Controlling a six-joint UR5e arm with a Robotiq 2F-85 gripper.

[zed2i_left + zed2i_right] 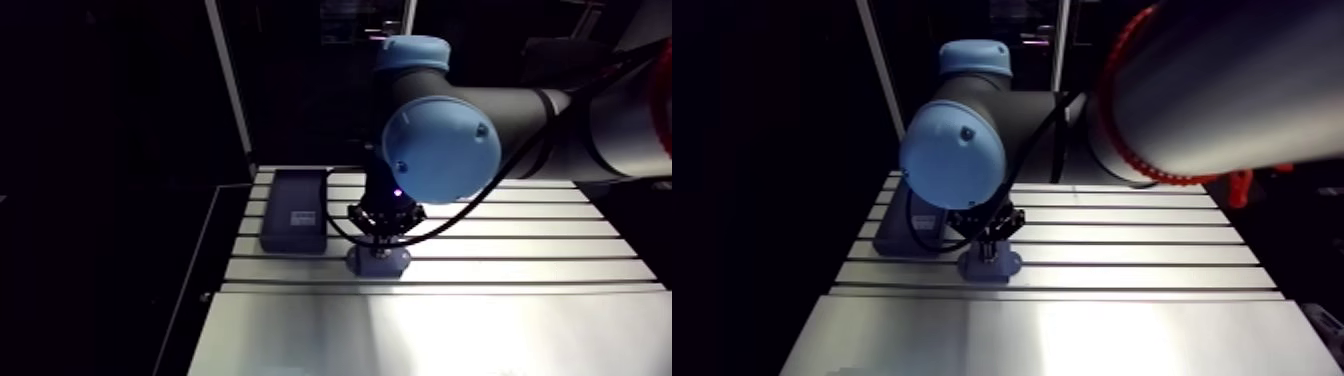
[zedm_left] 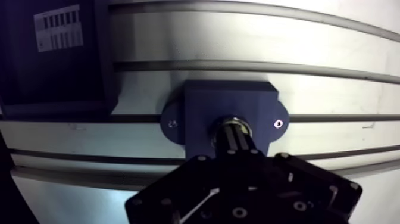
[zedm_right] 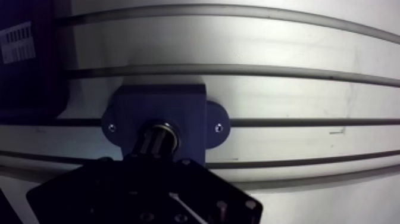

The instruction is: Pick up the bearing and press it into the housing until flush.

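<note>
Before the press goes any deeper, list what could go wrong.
1. The gripper, fingers shut, hides most of the bearing at the bore of the housing. If the bearing sits tilted, more force may jam it.
2. The housing straddles a slot of the table. If it is not bolted down, it might shift or rock.
3. The dark box lies close beside the housing, so a sideways retreat could clip it.
</note>
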